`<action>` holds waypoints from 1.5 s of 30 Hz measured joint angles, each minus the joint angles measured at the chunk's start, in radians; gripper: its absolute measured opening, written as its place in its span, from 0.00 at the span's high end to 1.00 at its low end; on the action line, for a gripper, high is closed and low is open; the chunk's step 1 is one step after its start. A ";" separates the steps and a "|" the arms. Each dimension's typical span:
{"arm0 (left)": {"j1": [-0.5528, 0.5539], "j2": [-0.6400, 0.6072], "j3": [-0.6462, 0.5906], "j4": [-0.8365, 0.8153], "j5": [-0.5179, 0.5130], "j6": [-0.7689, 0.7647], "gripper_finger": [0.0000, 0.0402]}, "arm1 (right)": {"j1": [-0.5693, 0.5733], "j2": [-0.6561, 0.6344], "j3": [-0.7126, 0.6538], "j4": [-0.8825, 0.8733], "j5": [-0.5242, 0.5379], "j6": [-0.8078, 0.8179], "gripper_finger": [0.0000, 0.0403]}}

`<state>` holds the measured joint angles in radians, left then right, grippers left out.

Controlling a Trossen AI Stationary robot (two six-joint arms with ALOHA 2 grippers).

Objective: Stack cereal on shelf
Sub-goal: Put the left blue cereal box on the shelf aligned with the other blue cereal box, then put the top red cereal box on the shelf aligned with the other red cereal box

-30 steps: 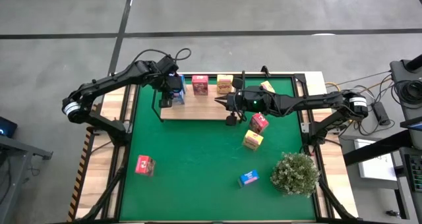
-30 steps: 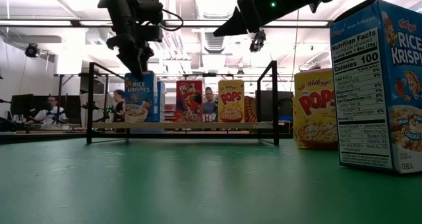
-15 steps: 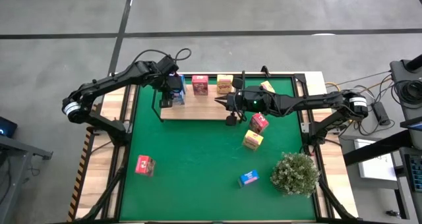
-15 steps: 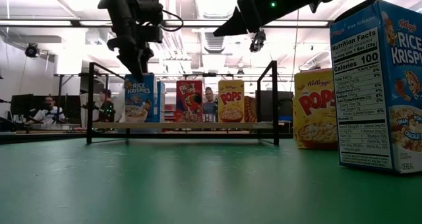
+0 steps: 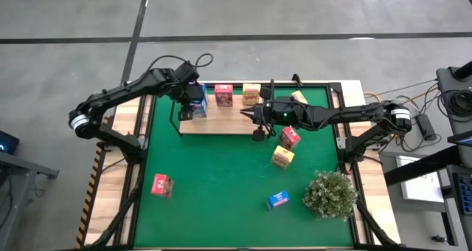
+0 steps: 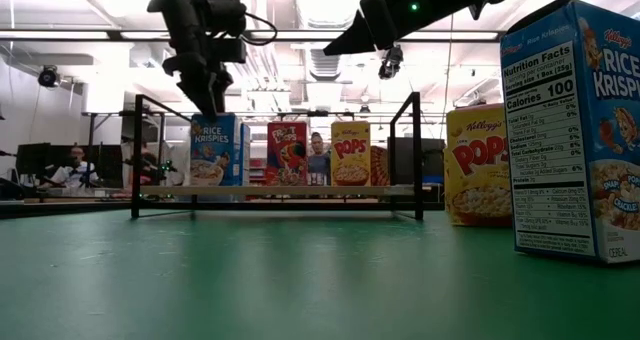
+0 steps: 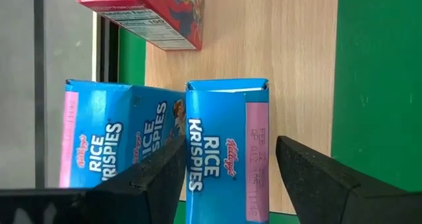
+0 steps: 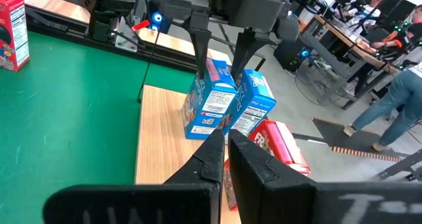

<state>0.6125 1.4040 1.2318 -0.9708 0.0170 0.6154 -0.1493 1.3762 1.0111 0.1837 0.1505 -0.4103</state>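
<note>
The shelf [image 5: 221,123] is a light-wood board with black posts at the far side of the green mat. On it stand two blue cereal boxes [image 7: 224,158] [image 7: 112,141], a pink-red one [image 5: 223,95] and a yellow one [image 5: 251,94]. My left gripper [image 5: 193,105] points down over the nearer blue box [image 6: 215,150], open, with one finger on each side of its top [image 8: 221,69]. My right gripper [image 8: 227,141] hangs shut and empty above the shelf's right part [image 5: 247,114].
Loose cereal boxes lie on the mat: pink-red [image 5: 289,137], yellow [image 5: 283,156], blue [image 5: 278,199], pink-red [image 5: 161,184], and a yellow one [image 5: 299,97] at the far right. A bushy plant [image 5: 330,194] stands at the near right. People sit beyond the table.
</note>
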 joint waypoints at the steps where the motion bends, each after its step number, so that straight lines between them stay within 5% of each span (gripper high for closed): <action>1: 0.000 -0.002 0.004 -0.013 0.000 -0.003 0.46 | 0.000 0.000 0.000 0.000 0.000 0.000 0.97; 13: -0.012 -0.092 0.114 -0.103 0.070 -0.187 0.46 | 0.001 0.000 0.000 0.000 0.000 0.076 0.97; 23: -0.169 -0.401 -0.148 0.181 0.072 -0.362 0.46 | 0.017 -0.002 0.003 -0.097 0.000 0.282 0.97; 33: -0.263 -0.617 -0.414 0.487 -0.098 -0.494 0.46 | 0.054 0.015 0.194 -0.486 0.000 0.542 0.97; 45: -0.263 -0.683 -0.583 0.726 -0.105 -0.547 0.46 | 0.083 0.067 0.396 -1.034 -0.063 0.908 0.97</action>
<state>0.3495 0.7213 0.6487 -0.2446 -0.0883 0.0681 -0.0661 1.4435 1.4070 -0.8508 0.0871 0.4976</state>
